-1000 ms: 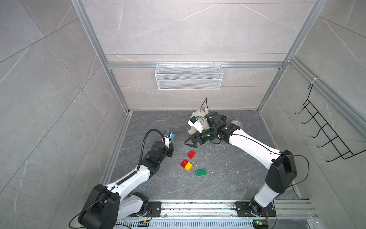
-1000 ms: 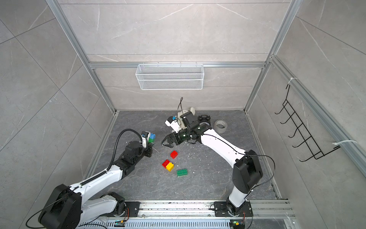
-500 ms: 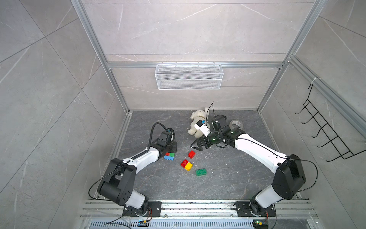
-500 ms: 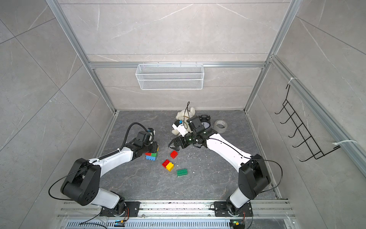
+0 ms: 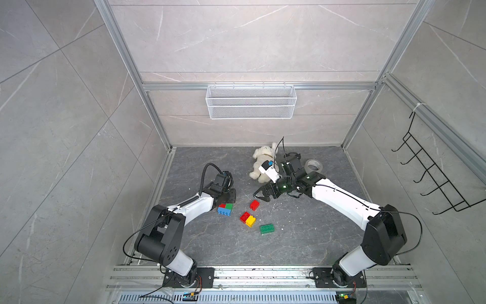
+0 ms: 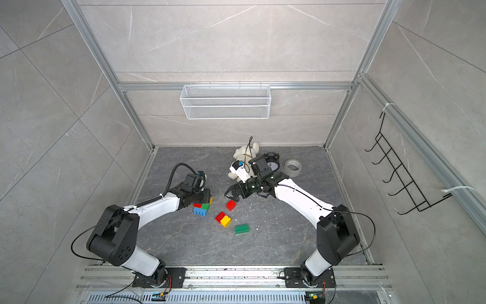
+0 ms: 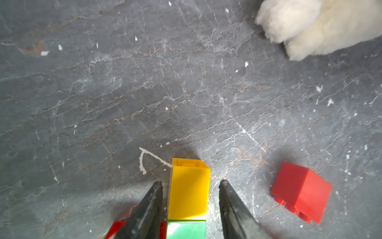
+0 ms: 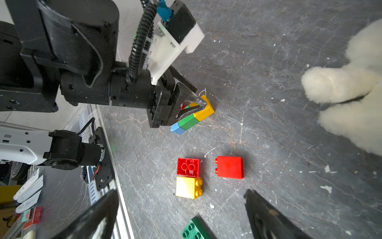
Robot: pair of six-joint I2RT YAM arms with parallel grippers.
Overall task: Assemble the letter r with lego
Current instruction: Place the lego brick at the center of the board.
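Note:
A joined row of lego (image 5: 224,209) (image 6: 202,208) (image 8: 192,118), blue, green and yellow with red beside it, lies on the dark floor. My left gripper (image 7: 189,183) (image 8: 201,103) straddles its yellow end, open, with a thin gap on each side. A loose red brick (image 5: 254,204) (image 7: 300,191) (image 8: 229,167) lies close by. A red brick (image 5: 244,217) and a yellow brick (image 5: 250,221) (image 8: 187,187) lie side by side. A green brick (image 5: 267,228) (image 8: 193,229) lies nearest the front. My right gripper (image 5: 260,197) (image 6: 231,197) (image 8: 179,196) hangs wide open and empty just behind the loose red brick.
A white plush toy (image 5: 263,163) (image 7: 318,27) lies at the back, beside an alarm clock (image 6: 272,163) and a tape roll (image 5: 314,165). A wire basket (image 5: 251,101) hangs on the back wall. A hook rack (image 5: 431,179) is on the right wall.
My left arm came down from a raised pose and laid the joined bricks on the floor, then its jaws parted off them. The right gripper shifted slightly and stayed open.

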